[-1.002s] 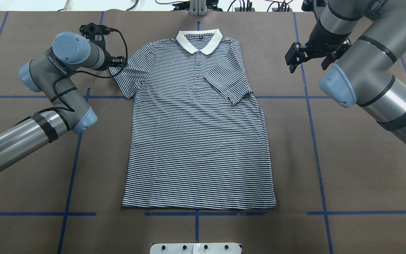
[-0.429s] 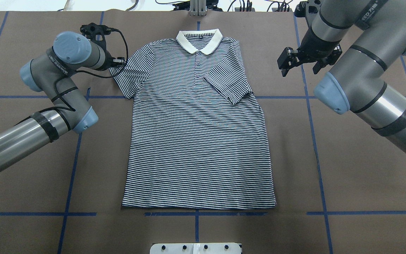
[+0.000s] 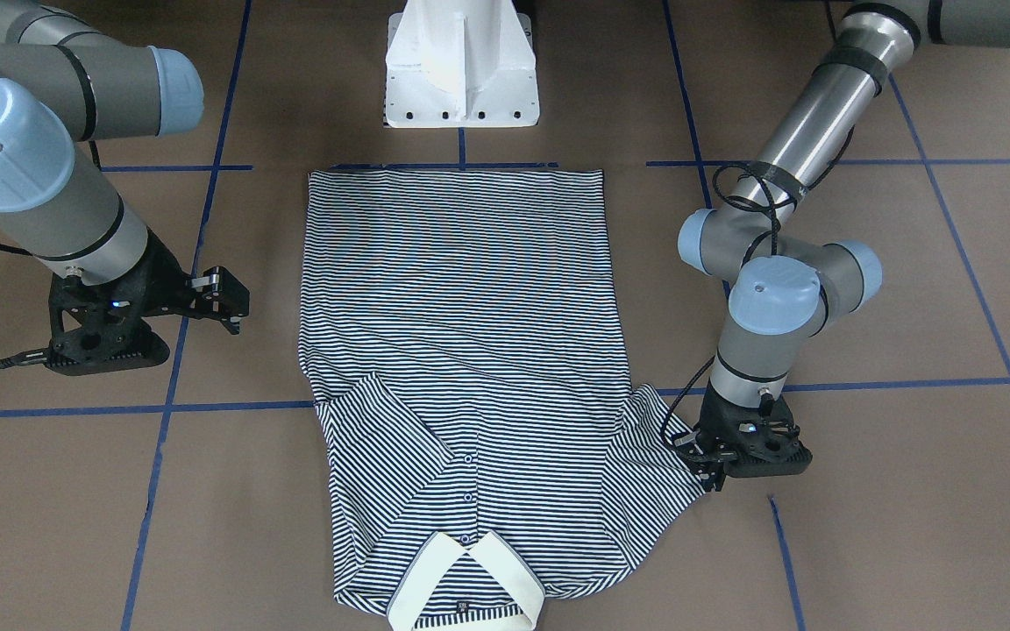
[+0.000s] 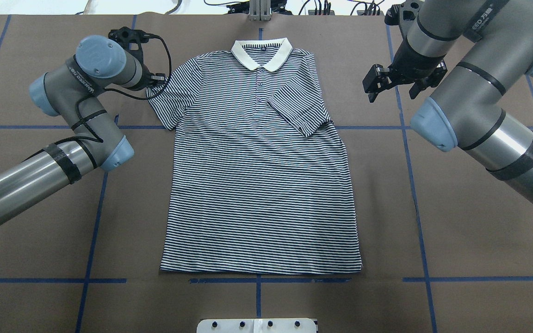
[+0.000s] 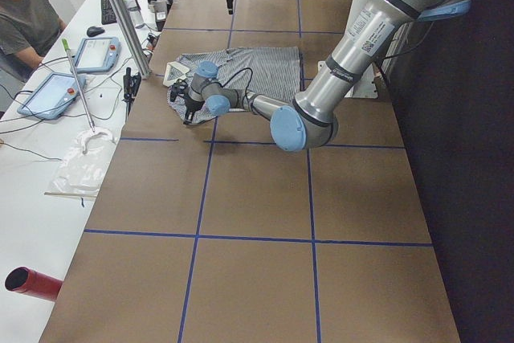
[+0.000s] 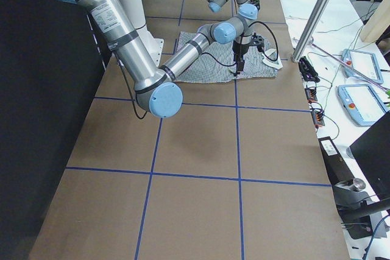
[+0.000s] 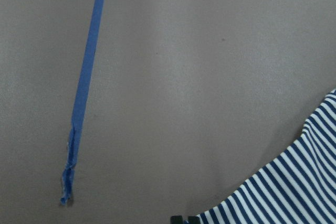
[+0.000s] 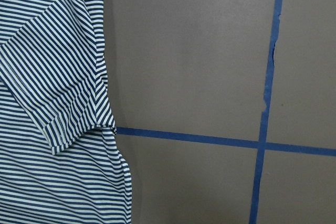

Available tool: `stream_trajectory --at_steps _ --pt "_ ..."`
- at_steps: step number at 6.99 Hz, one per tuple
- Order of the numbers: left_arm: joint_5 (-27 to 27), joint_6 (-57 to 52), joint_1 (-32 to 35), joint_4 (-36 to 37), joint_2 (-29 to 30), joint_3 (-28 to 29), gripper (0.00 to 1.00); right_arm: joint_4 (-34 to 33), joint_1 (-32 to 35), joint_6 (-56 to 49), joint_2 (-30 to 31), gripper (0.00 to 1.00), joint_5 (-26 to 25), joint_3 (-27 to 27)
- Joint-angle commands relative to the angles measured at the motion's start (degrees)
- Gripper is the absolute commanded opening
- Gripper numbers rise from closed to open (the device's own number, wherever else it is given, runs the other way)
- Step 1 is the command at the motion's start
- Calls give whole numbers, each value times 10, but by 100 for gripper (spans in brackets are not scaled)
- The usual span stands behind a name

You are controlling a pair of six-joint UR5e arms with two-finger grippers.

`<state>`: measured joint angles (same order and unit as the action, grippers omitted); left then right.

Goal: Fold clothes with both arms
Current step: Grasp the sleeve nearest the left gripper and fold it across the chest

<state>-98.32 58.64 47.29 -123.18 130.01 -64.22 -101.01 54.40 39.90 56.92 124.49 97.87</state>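
While the right gripper [image 4: 374, 88] hung over bare table [image 4: 456, 222] with its fingers apart and nothing between them, we had the polo shirt [image 4: 257, 185] lying flat and face up, well off to its inner side. The collar [image 4: 261, 53] lay roughly level with both grippers, and the hem was far back from them toward the base.

On the other side, the left gripper [image 3: 708, 469] sat low, right against the cuff of the spread sleeve [image 4: 171, 99], cloth touching its fingertips. Had it pinched that cuff? Yes, it had. From overhead its own wrist covered it, but its wrist camera gave us a black sliver of fingertips at the bottom edge, close together on a corner of stripes. The folded sleeve [image 4: 301, 108], the one nearer the right gripper, lay turned in across the chest.

We judged this a light, limp knit with no stiffness. It would sag and trail from any single pinch, and it would likely slide easily on the brown top. It was not fragile, but it looked quick to wrinkle. The best grips, by our reckoning, were the cuff edge between the left gripper's fingertips, then the shoulder and hem corners, pinching both layers together.

Hidden from us were any chest logo, perhaps under the folded sleeve, and the shirt's back. In both side views the grippers were too small to read.
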Motion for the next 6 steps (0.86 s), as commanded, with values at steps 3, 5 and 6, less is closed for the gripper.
stream_trajectory --at_steps 3,5,6 --pt "-30 121 -12 173 117 -37 0 15 -7 4 2 100 -5 -2" --pt "-26 192 -29 -51 199 185 0 16 -15 30 2 100 -5 4" --pt "-25 193 -29 -64 201 188 0 16 -17 29 3 100 -5 3"
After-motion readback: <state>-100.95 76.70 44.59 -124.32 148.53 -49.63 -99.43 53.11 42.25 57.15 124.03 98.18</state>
